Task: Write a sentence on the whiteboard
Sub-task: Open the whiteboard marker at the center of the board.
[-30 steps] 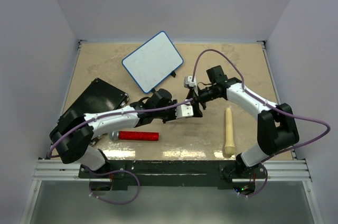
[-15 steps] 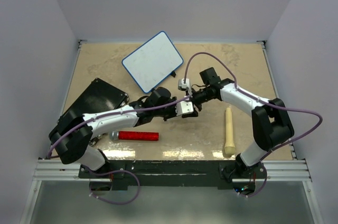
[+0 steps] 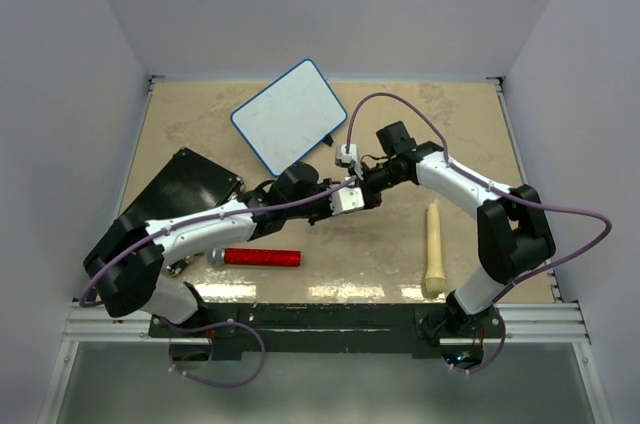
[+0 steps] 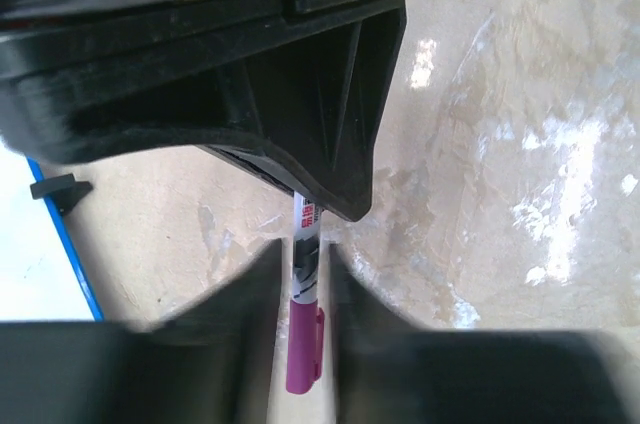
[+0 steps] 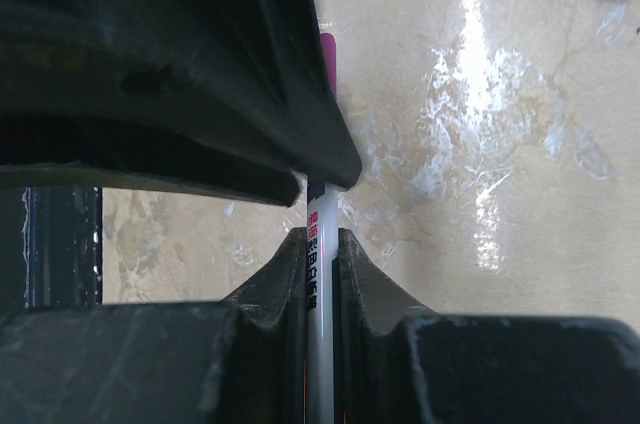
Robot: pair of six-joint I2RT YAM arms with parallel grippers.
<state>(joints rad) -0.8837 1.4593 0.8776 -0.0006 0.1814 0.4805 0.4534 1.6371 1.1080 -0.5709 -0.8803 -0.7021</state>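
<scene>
The right tool clamped a slim white-barrelled marker (image 4: pixel 303 349) with a glossy pink cap. The left gripper (image 4: pixel 303 262) was opening near the cap end, and the right gripper (image 5: pixel 320 244) squeezed the printed barrel just ahead of it. The flat, round-cornered, blue-rimmed whiteboard (image 3: pixel 290 116) lay beyond them to the left, well apart, on the mottled beige table (image 3: pixel 450 134). Blurred black gripper housings hid the marker's far end.
</scene>
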